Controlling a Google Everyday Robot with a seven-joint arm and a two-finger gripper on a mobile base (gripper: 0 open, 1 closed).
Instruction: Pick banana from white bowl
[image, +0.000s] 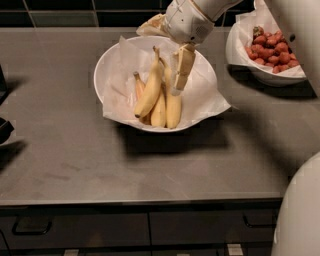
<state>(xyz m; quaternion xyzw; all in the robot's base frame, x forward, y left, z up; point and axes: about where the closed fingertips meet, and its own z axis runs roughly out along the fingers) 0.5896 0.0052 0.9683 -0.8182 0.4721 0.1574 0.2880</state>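
Observation:
The white bowl (107, 65), lined with crinkled white paper, stands at the middle back of the grey counter. Several bananas lie in it. The long, curved pale-yellow banana (150, 92) lies on top, its dark stem pointing to the back. A straighter yellow banana (173, 107) lies to its right and a shorter orange-tinged one (139, 86) to its left. My gripper (177, 87) hangs down from the arm at the top, over the bowl. Its tip is just above the straighter banana, right of the curved one. It holds nothing that I can see.
A paper-lined bowl of red strawberries (250, 70) stands at the back right, close to my arm. A dark object (4, 131) sits at the left edge. My pale body (300, 215) fills the lower right corner. Drawers run below the counter's front edge.

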